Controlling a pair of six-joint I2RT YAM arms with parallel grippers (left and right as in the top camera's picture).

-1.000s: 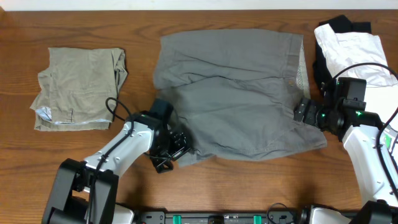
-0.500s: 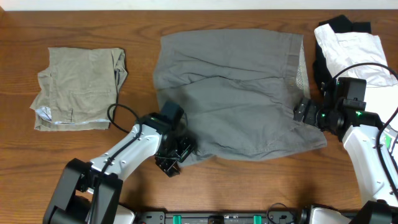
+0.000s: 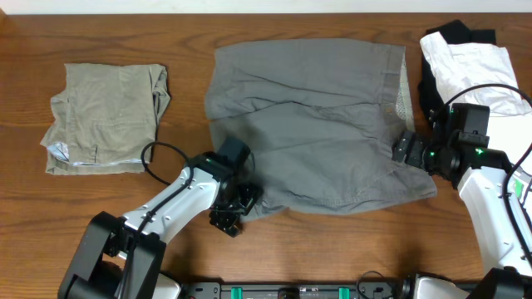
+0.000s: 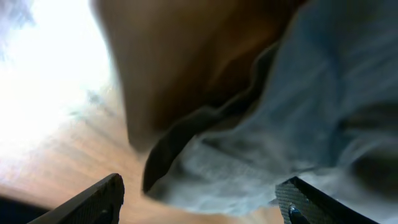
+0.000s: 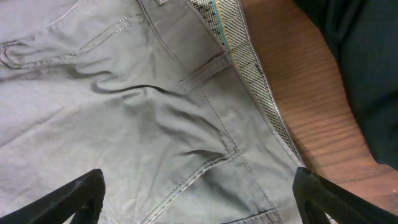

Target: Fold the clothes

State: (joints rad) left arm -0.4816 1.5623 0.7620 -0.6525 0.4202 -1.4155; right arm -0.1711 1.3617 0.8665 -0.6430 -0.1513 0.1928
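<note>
- On the wooden table (image 3: 332,249), at its centre, the mid-grey shorts (image 3: 307,124) are lying spread and creased, the waistband facing the right arm.
- The left gripper (image 3: 235,213) is hovering at the shorts' near hem corner, its 2 fingers standing apart around the fabric edge, not clamped.
- The right gripper (image 3: 405,150) is sitting over the speckled waistband lining, fingers spread wide, gripping nothing.
- The khaki shorts (image 3: 104,120) are lying folded well apart on the left side.
- The white garment (image 3: 470,71) is resting on the black garment (image 3: 465,33) beyond the right gripper.

We list: one brown wooden table (image 3: 332,249), bearing grey shorts (image 3: 307,124) spread at centre, folded khaki shorts (image 3: 104,120) at left, white garment (image 3: 470,71) atop black garment (image 3: 470,33) at right.
</note>
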